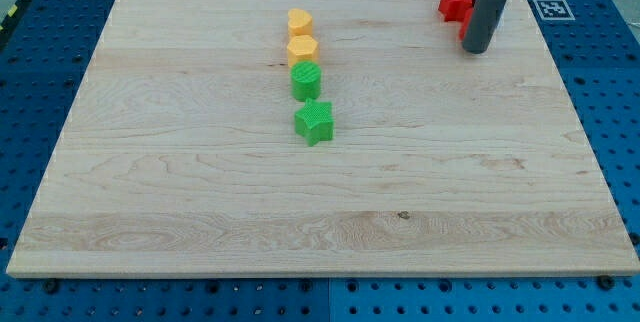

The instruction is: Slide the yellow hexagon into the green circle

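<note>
The yellow hexagon (pixel 302 50) sits upper centre of the frame, touching the green circle (pixel 307 80) just below it, a yellow heart (pixel 299 21) just above. My tip (pixel 477 49) rests upper right beside a red block (pixel 456 1), well apart from them, pushing nothing (a bare rod holds nothing). The hexagon looks light, rigid, likely to slide easily; push its top face squarely

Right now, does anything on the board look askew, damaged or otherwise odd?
Nothing damaged. The yellow hexagon already sits against the green circle, while my tip is far off at the view's top right, partly hiding a red block.
</note>
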`<action>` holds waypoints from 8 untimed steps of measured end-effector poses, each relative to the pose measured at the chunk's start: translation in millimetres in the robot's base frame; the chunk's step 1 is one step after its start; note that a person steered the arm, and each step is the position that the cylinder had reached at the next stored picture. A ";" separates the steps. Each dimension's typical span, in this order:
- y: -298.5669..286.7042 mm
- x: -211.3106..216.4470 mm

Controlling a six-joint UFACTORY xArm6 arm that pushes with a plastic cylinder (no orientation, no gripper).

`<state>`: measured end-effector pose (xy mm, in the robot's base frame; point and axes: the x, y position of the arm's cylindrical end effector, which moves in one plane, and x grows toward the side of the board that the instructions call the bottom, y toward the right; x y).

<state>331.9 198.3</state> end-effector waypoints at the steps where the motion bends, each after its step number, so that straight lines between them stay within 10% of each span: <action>1: -7.0 0.1; 8: -73.5 10.3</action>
<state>342.2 124.8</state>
